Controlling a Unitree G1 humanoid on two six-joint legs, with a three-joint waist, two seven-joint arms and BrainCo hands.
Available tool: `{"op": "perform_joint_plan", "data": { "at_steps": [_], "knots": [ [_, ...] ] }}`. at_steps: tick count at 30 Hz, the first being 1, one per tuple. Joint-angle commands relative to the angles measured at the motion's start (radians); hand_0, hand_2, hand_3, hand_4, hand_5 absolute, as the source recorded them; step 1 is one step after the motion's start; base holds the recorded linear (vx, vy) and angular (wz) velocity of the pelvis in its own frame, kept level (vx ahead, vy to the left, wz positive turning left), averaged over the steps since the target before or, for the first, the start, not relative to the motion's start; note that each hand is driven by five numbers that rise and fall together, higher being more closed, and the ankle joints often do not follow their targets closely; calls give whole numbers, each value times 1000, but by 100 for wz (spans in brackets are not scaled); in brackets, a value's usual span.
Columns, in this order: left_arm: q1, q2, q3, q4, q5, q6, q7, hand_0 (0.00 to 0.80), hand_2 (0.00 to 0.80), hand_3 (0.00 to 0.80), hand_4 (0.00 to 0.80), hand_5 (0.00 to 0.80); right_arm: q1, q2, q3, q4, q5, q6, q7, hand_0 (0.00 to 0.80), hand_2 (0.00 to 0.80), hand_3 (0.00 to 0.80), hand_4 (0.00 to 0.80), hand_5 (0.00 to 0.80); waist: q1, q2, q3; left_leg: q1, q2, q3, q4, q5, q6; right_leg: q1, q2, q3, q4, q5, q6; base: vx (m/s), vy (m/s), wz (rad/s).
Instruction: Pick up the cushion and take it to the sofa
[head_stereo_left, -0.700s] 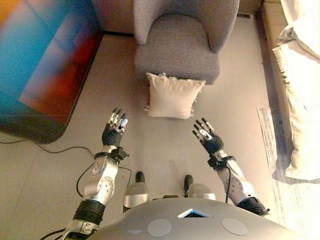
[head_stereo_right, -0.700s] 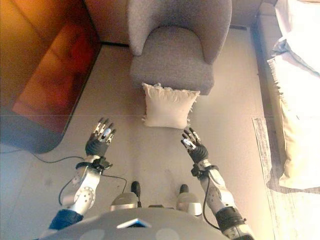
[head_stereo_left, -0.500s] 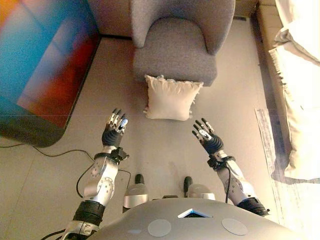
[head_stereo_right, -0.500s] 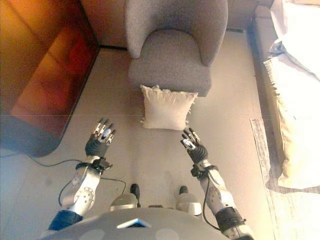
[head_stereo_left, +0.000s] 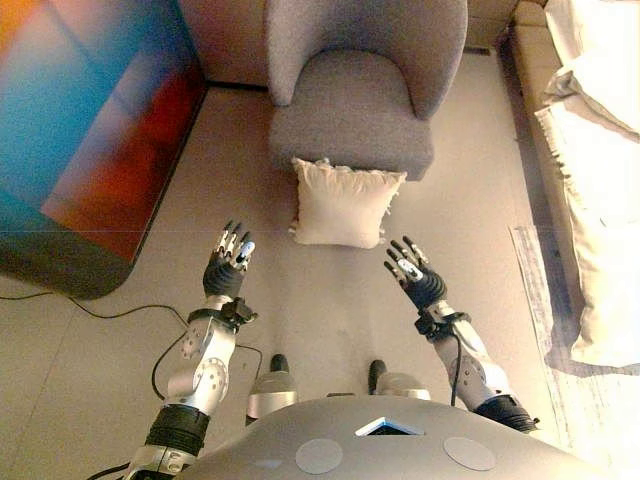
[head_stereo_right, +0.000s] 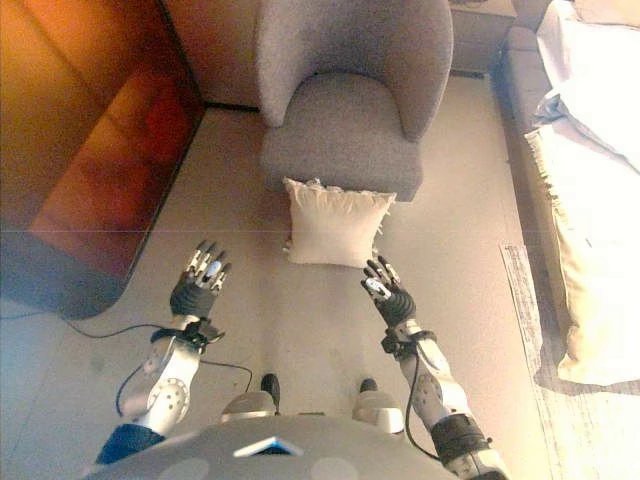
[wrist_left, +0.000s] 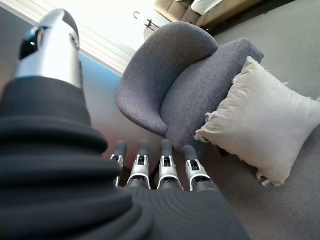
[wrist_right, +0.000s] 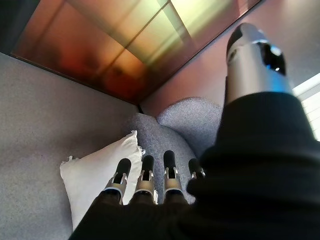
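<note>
The square cream fabric cushion with frayed, tufted edges (head_stereo_left: 343, 203) leans on the floor against the front of the grey upholstered armchair (head_stereo_left: 358, 95), propped nearly upright on its lower edge. It sits ahead of both hands and between them, touched by neither.

The left hand (head_stereo_left: 226, 267) is raised with its fingers straight and slightly fanned, holding nothing; the cushion lies ahead of it and off toward the robot's right. The right hand (head_stereo_left: 415, 277) mirrors it, fingers spread and empty, with the cushion's near corner just beyond its fingertips and toward the robot's left. Both wrist views confirm extended fingers with the cushion past them.

This looks like the approach before a two-handed grasp: the hands are set wider than the cushion, probably so they can close on its two sides (a soft, bulky thing suits a squeeze from both flanks better than a one-handed pinch).

To the right hand's outer side a pale draped cover (head_stereo_left: 600, 170) lies over what may be the sofa, though little of that furniture shows.
</note>
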Motion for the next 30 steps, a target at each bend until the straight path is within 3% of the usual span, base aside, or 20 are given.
{"op": "perform_joint_plan", "data": {
  "at_steps": [1,14,20,22,24,26,28,30],
  "knots": [
    [-22,31,31,-45,41,-46,-7,0,0,0,0,0,-16,7,-7,-70,-7,-31,20,0,0,0,0,0,-2,-7,1,-2,-21,25,20,-23,54,-48,-7,-52,23,63,-4,0,0,0],
    [-31,28,22,-39,22,-46,-5,0,0,0,0,0,-18,8,-5,-69,-10,-28,16,0,0,0,0,0,-4,-15,5,3,-26,32,24,-29,61,-49,-16,-49,41,57,2,10,15,0],
    [-38,31,31,-33,15,-52,-12,0,0,0,0,0,-25,9,-9,-59,-13,-32,17,0,0,0,0,0,2,-20,18,-17,-39,37,65,-46,78,-69,-46,-42,107,37,12,16,90,-1],
    [-54,36,36,-29,14,-45,-14,0,0,0,0,0,-37,14,-12,-58,-7,-38,9,0,0,0,0,0,4,-21,27,-32,-45,37,92,-55,89,-86,-62,-36,162,24,18,0,114,-1],
    [-80,44,35,-17,16,-35,-14,0,0,0,0,0,-55,26,-16,-52,-6,-47,-3,0,0,0,0,0,4,-27,40,-63,-69,37,149,-75,118,-122,-92,-18,292,51,22,-7,127,3],
    [-106,50,23,-1,36,-36,2,0,0,0,0,0,-56,36,-8,-60,-6,-63,-19,0,0,0,0,0,-5,-9,56,-79,-79,21,175,-89,149,-234,-118,26,532,147,21,10,242,6],
    [-120,65,14,7,84,-32,21,0,0,0,0,0,-37,38,-6,-67,17,-73,-26,0,0,0,0,0,-22,16,72,-77,-70,-6,193,-100,154,-332,-95,71,709,191,17,75,235,16],
    [-116,75,19,1,71,-11,4,0,0,0,0,0,-9,35,-9,-77,39,-66,-17,0,0,0,0,0,-36,13,78,-61,-73,-24,204,-112,146,-388,-97,84,726,229,26,188,86,39]
  ]
}}
